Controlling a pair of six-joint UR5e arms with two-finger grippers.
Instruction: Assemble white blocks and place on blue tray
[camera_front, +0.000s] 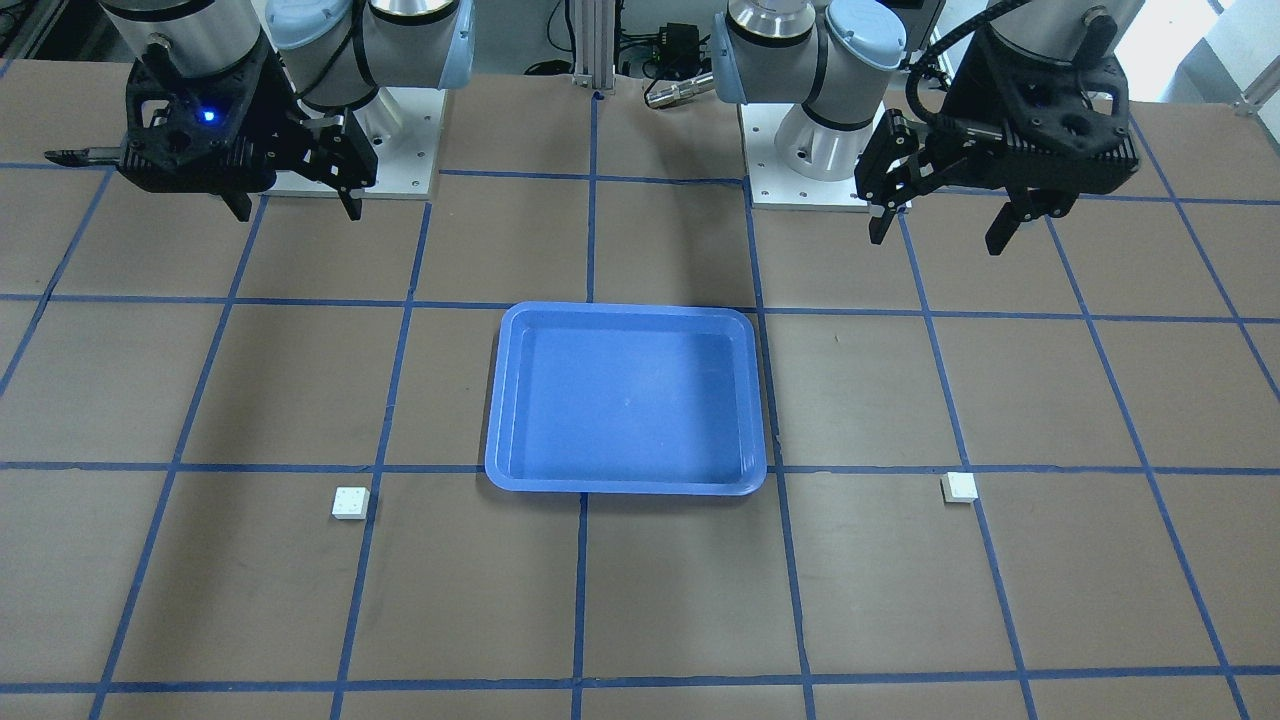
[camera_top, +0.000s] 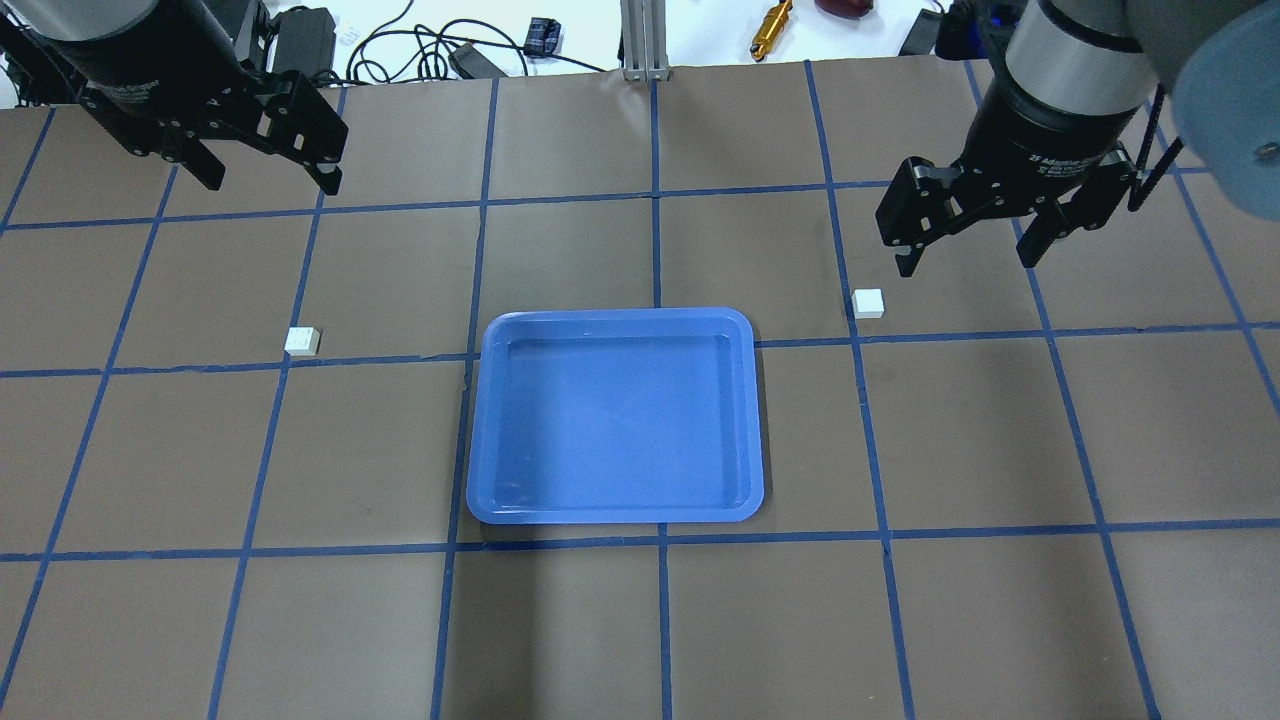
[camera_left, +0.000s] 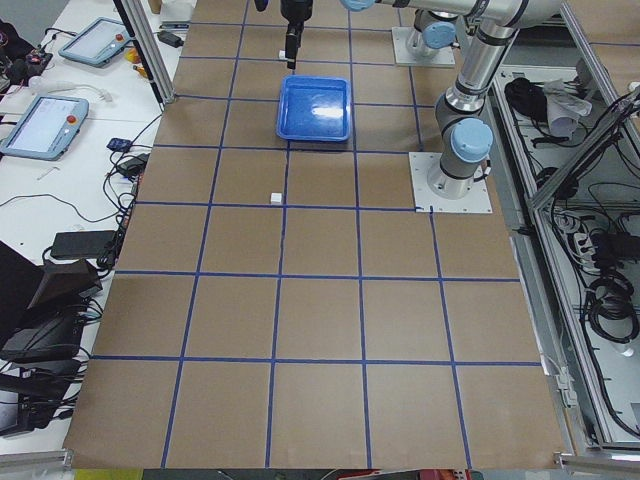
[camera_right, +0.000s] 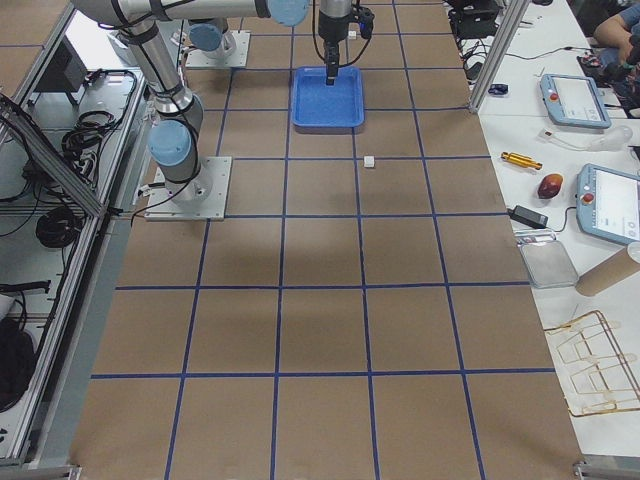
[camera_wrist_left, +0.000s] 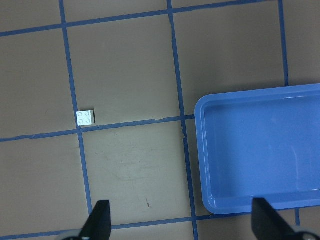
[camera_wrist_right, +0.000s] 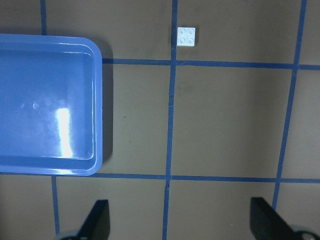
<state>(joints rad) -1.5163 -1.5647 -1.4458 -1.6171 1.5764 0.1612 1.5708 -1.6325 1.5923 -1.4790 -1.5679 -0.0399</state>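
Bench (camera_top: 640, 620) of brown board, marked into squares by blue tape lines (camera_top: 655, 250), seen from above. A blue tray (camera_top: 615, 420) lies flat near the middle of it.

Two robot arms hang raised above the bench, one on each side of the tray and both well apart from it. The left tool (camera_top: 268, 178) points down with its two fingers spread wide and nothing between them. The right tool (camera_top: 967, 260) is the same, spread wide and holding nothing.

Two small white blocks lie on the bench, studs up and not joined, well apart from each other with the tray between them. The left white block (camera_top: 302, 341) sits out to the left of the tray, just beside a crossing of tape lines. The right white block (camera_top: 868, 303) sits off the tray's far right corner, also just beside a tape crossing, and nearer the tray than the other. Neither block touches the tray or a tool.
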